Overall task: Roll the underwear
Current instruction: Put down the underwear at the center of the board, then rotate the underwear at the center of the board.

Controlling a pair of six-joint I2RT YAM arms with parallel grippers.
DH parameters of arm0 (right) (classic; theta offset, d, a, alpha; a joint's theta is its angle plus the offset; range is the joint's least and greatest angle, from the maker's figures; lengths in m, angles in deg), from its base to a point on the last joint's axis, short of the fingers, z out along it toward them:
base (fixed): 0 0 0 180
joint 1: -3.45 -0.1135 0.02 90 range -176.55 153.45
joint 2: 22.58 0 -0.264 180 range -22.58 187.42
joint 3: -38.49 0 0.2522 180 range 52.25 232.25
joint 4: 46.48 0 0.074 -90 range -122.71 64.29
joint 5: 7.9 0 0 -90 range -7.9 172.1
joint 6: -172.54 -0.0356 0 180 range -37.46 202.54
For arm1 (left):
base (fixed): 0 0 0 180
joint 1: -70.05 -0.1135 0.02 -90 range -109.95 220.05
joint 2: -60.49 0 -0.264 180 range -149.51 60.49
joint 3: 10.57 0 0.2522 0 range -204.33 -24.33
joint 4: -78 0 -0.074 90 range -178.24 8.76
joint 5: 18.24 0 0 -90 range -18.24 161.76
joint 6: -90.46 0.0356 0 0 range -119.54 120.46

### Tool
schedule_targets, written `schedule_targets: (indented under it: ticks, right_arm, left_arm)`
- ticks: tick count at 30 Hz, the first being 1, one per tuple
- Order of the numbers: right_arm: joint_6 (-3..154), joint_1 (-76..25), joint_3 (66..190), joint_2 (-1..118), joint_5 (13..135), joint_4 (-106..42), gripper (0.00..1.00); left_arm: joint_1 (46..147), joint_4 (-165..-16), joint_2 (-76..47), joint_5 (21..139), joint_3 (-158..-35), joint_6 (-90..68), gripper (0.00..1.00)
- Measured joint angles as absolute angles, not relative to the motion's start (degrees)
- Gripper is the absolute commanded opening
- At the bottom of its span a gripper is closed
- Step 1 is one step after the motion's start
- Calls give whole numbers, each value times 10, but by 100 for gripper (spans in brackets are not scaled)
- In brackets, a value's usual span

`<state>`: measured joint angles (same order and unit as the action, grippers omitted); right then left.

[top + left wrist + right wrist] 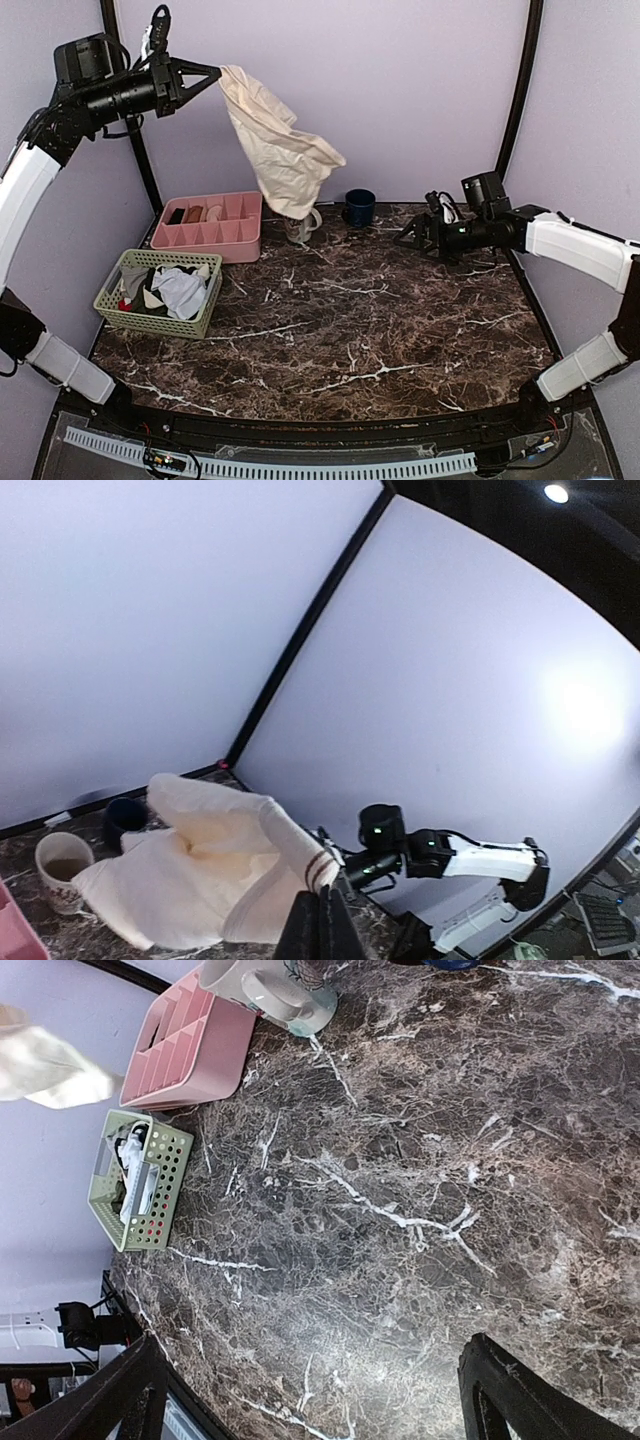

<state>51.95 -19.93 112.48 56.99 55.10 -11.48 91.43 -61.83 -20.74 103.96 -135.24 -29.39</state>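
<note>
Left gripper (214,73) pinches one corner of the underwear (285,150), hanging high in air w/ lower end near white mug (303,233) at back of worktop (350,330); right gripper (408,238) spread wide, low over worktop.

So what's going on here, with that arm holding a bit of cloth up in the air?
The left gripper is shut on one edge of the thin cream-beige fabric underwear and holds it high, so it dangles above the back of the dark marble table. It is not yet laid out or rolled. The right gripper is open and empty, hovering over the right side of the table. A green plastic basket of clothes and a pink divided tray sit at the left.
</note>
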Motion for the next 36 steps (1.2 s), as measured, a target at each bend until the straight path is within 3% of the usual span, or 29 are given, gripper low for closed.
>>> schedule_targets:
  ticks: [1,2,3,6,11,15,24,30,33,36]
  right_arm:
    - [520,-197,1121,566,551,-115,99]
    - [519,-194,1118,562,552,-115,100]
    - [519,-191,1114,558,554,-115,100]
    - [520,-182,1102,542,561,-114,100]
    - [526,-161,1076,508,577,-99,97]
    - [547,-155,1049,490,584,-77,91]
    - [585,-159,1009,535,561,-42,75]
    - [597,-203,1014,618,562,-43,73]
    - [596,-224,1013,653,567,-46,61]
    - [595,-230,1006,670,576,-60,39]
  left_arm:
    - [919,-642,-205,1065,-1352,-306,16]
    - [921,-663,-198,1082,-1341,-312,36]
    - [920,-678,-189,1091,-1321,-313,46]
    - [900,-691,-144,1095,-1194,-312,60]
    - [872,-623,-162,1006,-1003,-278,72]
    - [879,-571,-189,964,-899,-254,72]
    - [992,-589,-186,966,-897,-204,69]
    - [1040,-627,-201,970,-880,-204,69]
    - [1049,-639,-204,967,-865,-210,66]
    - [1062,-645,-204,961,-854,-217,62]
